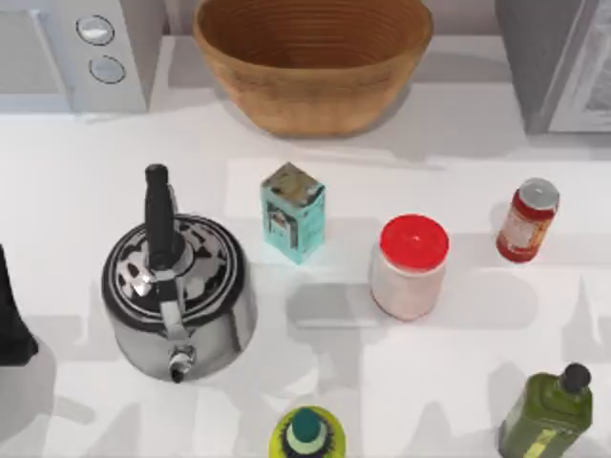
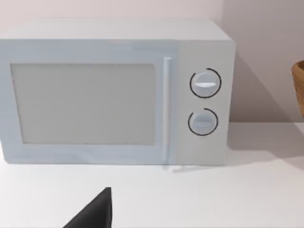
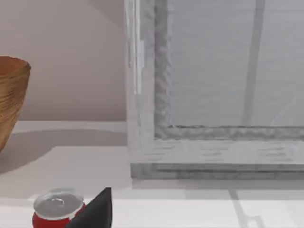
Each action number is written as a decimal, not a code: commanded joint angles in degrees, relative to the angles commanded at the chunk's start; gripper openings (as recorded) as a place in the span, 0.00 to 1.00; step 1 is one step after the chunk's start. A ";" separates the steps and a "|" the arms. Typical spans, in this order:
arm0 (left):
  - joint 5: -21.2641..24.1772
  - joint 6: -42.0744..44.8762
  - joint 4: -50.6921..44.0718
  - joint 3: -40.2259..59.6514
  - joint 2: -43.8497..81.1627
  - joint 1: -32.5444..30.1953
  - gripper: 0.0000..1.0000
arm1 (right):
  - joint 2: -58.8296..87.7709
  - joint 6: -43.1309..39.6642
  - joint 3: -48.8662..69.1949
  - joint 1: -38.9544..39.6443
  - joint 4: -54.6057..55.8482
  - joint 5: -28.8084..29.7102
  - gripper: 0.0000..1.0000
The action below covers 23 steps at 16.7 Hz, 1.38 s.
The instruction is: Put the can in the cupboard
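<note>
The can [image 1: 526, 221] is small and red, with a silver top and a pale label. It stands upright at the right side of the table, in front of the grey cupboard [image 1: 563, 67] at the back right. In the right wrist view the can [image 3: 56, 210] sits close beside a dark part of my right gripper [image 3: 95, 213], and the cupboard's framed front [image 3: 213, 142] rises behind it. My left arm [image 1: 11, 320] is parked at the table's left edge. A dark part of my left gripper [image 2: 95, 213] faces the microwave.
A white microwave [image 1: 76, 52] stands back left and a woven basket [image 1: 313, 57] back centre. A steel kettle [image 1: 177, 291], a teal box [image 1: 293, 212] and a red-lidded white jar [image 1: 410, 267] fill the middle. An olive bottle [image 1: 549, 415] and a green-yellow bottle [image 1: 306, 434] stand at the front.
</note>
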 joint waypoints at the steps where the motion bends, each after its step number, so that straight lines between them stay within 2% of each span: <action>1: 0.00 0.00 0.00 0.00 0.00 0.00 1.00 | 0.00 0.00 0.00 0.00 0.00 0.00 1.00; 4: 0.00 0.00 0.00 0.00 0.00 0.00 1.00 | 1.93 0.20 0.90 0.80 1.27 0.77 1.00; 8: 0.00 0.00 0.00 0.00 0.00 0.00 1.00 | 12.89 1.52 5.02 4.40 7.49 4.96 1.00; 11: 0.00 0.00 0.00 0.00 0.00 0.00 1.00 | 27.39 3.59 8.88 8.06 13.98 9.65 1.00; 18: 0.00 0.00 0.00 0.00 0.00 0.00 1.00 | 72.21 10.52 17.11 17.48 29.69 20.08 1.00; 23: 0.00 0.00 0.00 0.00 0.00 0.00 1.00 | 90.57 13.88 21.86 23.76 38.02 23.57 1.00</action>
